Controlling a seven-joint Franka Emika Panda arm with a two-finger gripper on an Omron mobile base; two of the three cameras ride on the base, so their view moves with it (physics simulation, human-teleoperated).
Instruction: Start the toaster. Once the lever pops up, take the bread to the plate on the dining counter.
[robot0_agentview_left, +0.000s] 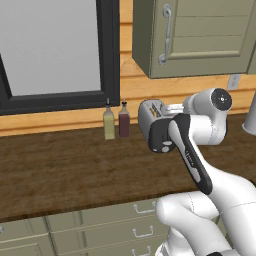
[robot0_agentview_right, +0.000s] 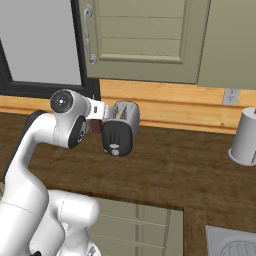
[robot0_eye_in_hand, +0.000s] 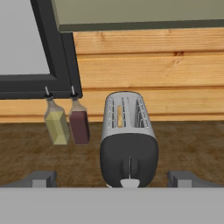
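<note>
Near the counter's back edge stand a yellow bottle and a dark red bottle, with a small gap between them. Just right of them sits the toaster, bread in its left slot. My end effector is spread fully wide, holding nothing, facing the toaster's dark end panel.

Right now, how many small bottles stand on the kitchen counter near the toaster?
2. The yellow-green bottle is farther from the toaster, under the window frame. The dark red bottle stands between them. The arm may hide others.
</note>
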